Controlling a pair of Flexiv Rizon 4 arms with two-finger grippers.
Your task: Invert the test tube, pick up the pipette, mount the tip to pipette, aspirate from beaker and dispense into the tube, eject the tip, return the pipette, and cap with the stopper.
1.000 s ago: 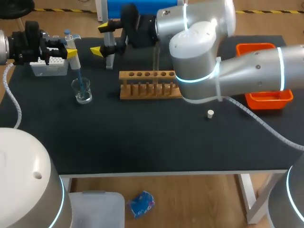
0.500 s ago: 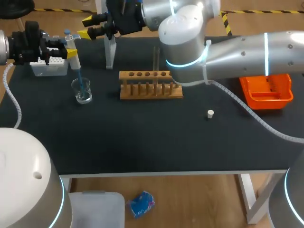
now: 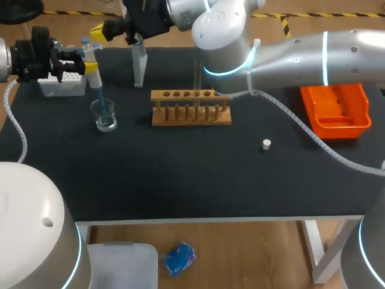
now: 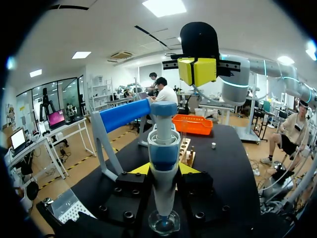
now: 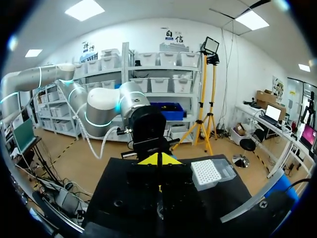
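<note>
My left gripper is shut on the pipette, holding it upright at the table's left. The pipette's blue tip dips into the glass beaker. In the left wrist view the pipette stands between the fingers, with the beaker below. My right arm reaches across to the back left. Its gripper is shut with nothing in it, and hangs above the pipette's top. A test tube stands upright in the wooden rack. The white stopper lies right of the rack.
A tip box sits behind the beaker. The pipette stand rises at the back, left of the rack. An orange bin is at the right edge. In the right wrist view my left arm faces the shut gripper.
My right arm has swung from over the rack to the back left, and its gripper has gone from open to shut. The left arm and pipette have kept still.
</note>
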